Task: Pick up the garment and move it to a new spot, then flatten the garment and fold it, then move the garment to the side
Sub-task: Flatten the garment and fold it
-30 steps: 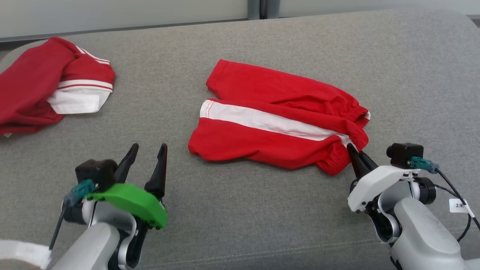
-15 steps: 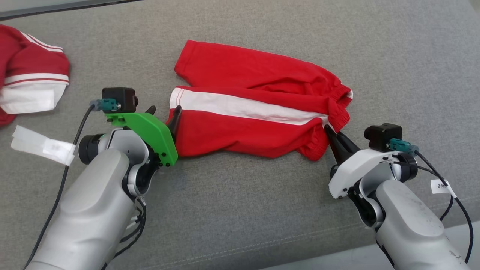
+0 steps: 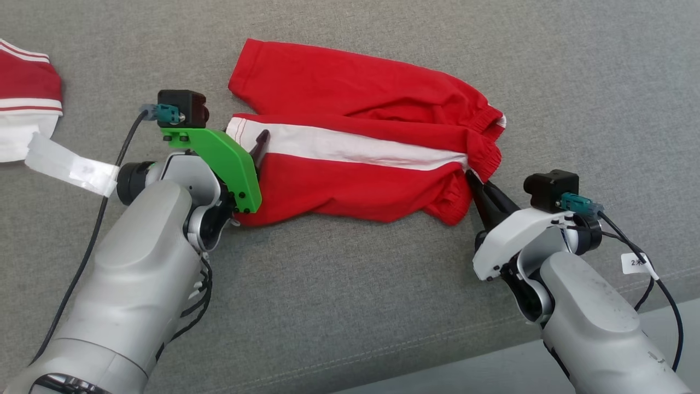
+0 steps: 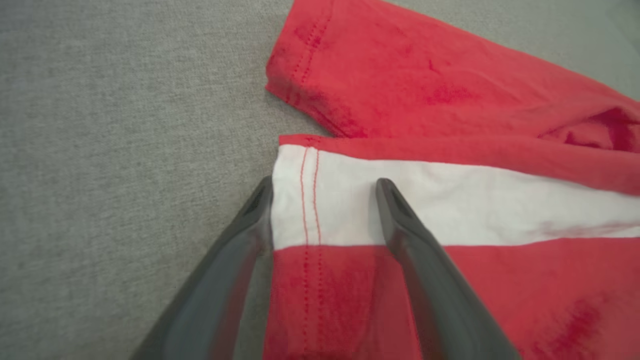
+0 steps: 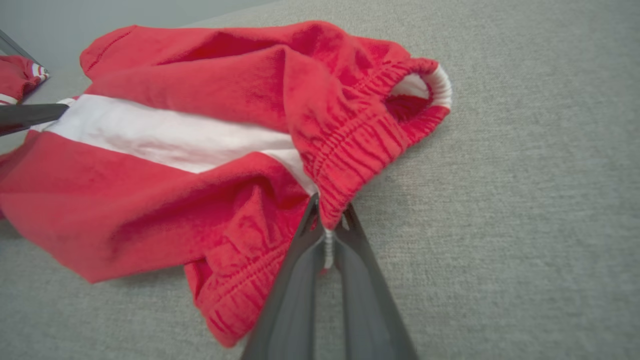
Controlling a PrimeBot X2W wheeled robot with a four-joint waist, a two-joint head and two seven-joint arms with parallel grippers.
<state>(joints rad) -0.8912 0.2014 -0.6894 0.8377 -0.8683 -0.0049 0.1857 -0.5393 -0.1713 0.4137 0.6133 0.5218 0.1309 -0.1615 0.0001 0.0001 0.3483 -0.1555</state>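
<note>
- The red garment (image 3: 355,137), a pair of shorts with a white stripe (image 3: 350,146) along the side, lay crumpled on the grey upholstered surface (image 3: 350,284), in the upper middle of the head view
- The left hand (image 4: 324,185) stood wide open at the leg hem; one finger (image 4: 250,220) was on the grey surface just beside the hem edge, and the other finger (image 4: 405,225) was over the white stripe
- The right hand (image 3: 471,176) was closed narrow on the elastic waistband (image 5: 350,145) at the other end of the garment, with a fold of it pinched between the fingertips
- A second red and white garment (image 3: 24,87) lay well apart, at the left edge of the head view
</note>
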